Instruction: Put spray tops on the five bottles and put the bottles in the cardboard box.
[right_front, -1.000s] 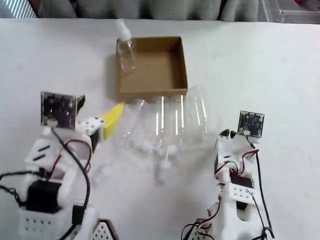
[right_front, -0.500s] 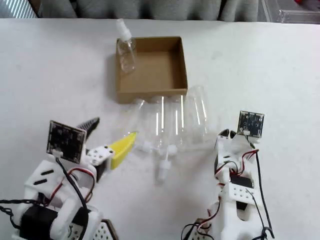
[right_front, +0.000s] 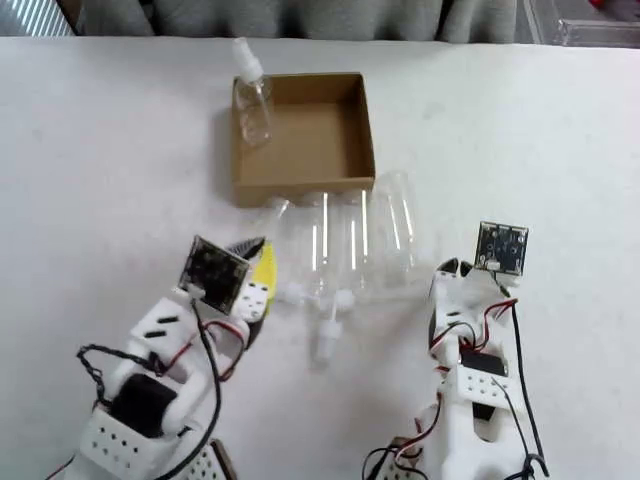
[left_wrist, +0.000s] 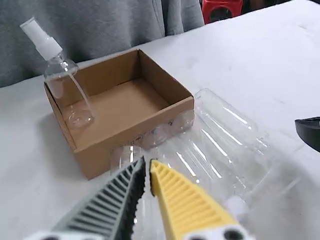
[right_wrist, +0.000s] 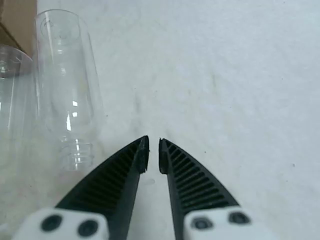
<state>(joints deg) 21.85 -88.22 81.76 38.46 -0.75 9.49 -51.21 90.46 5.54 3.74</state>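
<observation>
While one spray-topped bottle (right_front: 251, 100) stands inside the cardboard box (right_front: 300, 187), four untopped bottles (right_front: 340, 240) lie on the tabletop (right_front: 520, 130) just ahead of both jaws, before the box. Loose spray top (right_front: 324, 335): between the arms. Left jaws, right jaws: together, empty. Judged one-fifth done.

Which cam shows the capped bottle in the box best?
Left wrist view: the capped bottle stands side-on, spray top and base both clear, in a corner of the cardboard box. High view gives it steeply from above, foreshortened.
</observation>
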